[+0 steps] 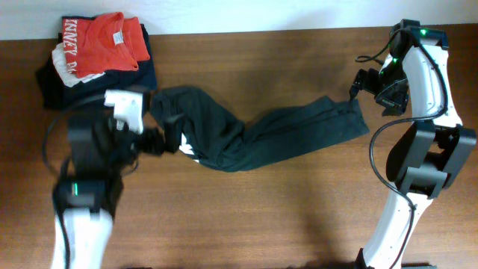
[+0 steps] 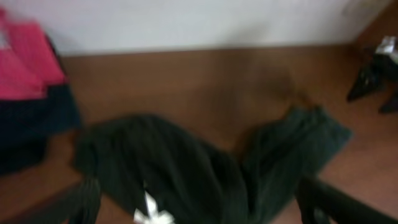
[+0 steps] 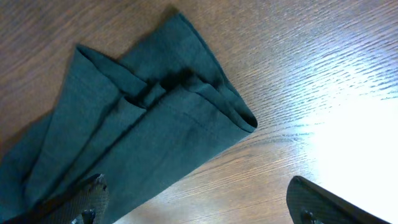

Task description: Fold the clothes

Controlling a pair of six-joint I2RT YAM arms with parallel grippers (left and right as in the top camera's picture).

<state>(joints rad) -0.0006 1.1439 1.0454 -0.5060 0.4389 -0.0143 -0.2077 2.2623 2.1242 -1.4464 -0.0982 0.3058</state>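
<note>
Nearest me, the left end effector [image 1: 166, 139] hangs spread wide over the bunched end of the black T-shirt [image 1: 276, 134], gripping nothing. The right end effector [image 1: 357, 90] is also wide apart, above the other end. The shirt lies twisted across the bench [image 1: 246, 217] with no fold made; I'd say all the folding is left to do. Behind, a red-orange shirt [image 1: 104, 41] tops a folded stack.

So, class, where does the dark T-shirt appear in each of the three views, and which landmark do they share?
Overhead: T-shirt stretched across the middle.
Left wrist: T-shirt lower centre, blurred.
Right wrist: T-shirt, one end only, left half.
Shared landmark: the wooden table under it.
</note>
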